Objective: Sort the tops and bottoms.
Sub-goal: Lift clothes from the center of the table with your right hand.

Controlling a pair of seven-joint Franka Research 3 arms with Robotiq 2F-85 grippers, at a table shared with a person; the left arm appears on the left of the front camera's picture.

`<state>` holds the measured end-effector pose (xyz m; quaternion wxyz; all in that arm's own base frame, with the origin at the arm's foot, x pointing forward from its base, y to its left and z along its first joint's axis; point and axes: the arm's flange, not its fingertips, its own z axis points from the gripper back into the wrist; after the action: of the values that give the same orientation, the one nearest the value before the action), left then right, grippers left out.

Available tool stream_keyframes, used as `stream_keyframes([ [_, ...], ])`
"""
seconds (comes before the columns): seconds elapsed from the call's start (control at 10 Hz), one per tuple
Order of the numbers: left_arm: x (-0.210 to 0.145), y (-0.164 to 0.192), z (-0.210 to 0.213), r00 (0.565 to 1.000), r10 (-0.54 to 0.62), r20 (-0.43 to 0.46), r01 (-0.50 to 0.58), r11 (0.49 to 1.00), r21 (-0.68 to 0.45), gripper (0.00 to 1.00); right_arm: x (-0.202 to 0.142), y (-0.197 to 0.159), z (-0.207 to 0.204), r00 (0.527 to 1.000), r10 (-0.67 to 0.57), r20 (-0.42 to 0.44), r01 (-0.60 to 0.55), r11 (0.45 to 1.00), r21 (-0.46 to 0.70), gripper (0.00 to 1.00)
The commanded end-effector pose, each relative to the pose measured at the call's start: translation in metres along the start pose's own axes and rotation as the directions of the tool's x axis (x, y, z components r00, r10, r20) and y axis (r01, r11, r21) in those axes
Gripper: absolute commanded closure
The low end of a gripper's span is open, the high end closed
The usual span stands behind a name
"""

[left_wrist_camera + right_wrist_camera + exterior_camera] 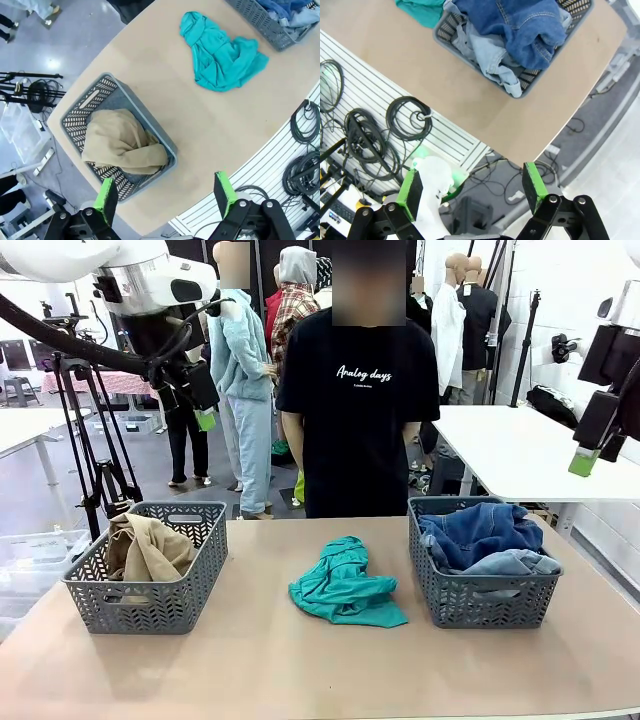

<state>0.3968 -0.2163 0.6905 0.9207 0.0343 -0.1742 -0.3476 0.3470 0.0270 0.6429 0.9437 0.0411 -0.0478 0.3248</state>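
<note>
Front view, table: broad tan tabletop (pixel 250 660), person in black printed T-shirt (pixel 360 390) standing at its far edge, arms down.
Left basket: grey perforated plastic basket (pixel 190 530) at robot-left end of table; holds the crumpled tan-beige top (pixel 150 550), heaped against its left side and spilling over one rim.
Right basket: matching grey plastic basket (pixel 480 600) at robot-right end; darker blue denim bottoms (pixel 480 525) piled on top, pale light-blue denim bottoms (pixel 510 562) beneath and toward the near side.
Teal top: crumpled teal-green tee (pixel 345 585) lying loose on bare table between the two baskets, touching neither; long axis runs roughly from far edge toward near-right.
Left gripper (pixel 165 192): raised well above the left basket end, green pads spread wide, nothing between them, touching nothing.
Right gripper (pixel 472 185): raised high beyond the table's right edge, green pads spread wide, grasping nothing.
Wrist detail, right: pale denim hangs over the basket's rim.
</note>
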Motion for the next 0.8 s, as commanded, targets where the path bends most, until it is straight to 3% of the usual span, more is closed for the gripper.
stream_keyframes([
  [0.0,-0.002,0.001,0.002,1.0,-0.019,0.004,0.019,1.0,0.0,0.0,0.0,0.0,0.0,1.0,0.0,0.0,0.0,1.0,0.0,0.0],
  [0.1,-0.002,0.001,0.002,1.0,-0.019,0.004,0.019,1.0,0.0,0.0,-0.002,0.017,0.0,0.984,0.16,0.079,-0.159,0.987,-0.014,0.0],
  [0.2,-0.002,0.001,0.002,1.0,-0.019,0.004,0.019,1.0,0.0,0.0,0.011,0.014,-0.012,0.965,0.232,0.124,-0.234,0.972,-0.002,0.0],
  [0.7,-0.002,0.001,0.002,1.0,-0.019,0.004,0.019,1.0,0.0,0.0,0.127,0.012,-0.094,0.867,0.449,0.217,-0.476,0.874,0.093,0.0],
])
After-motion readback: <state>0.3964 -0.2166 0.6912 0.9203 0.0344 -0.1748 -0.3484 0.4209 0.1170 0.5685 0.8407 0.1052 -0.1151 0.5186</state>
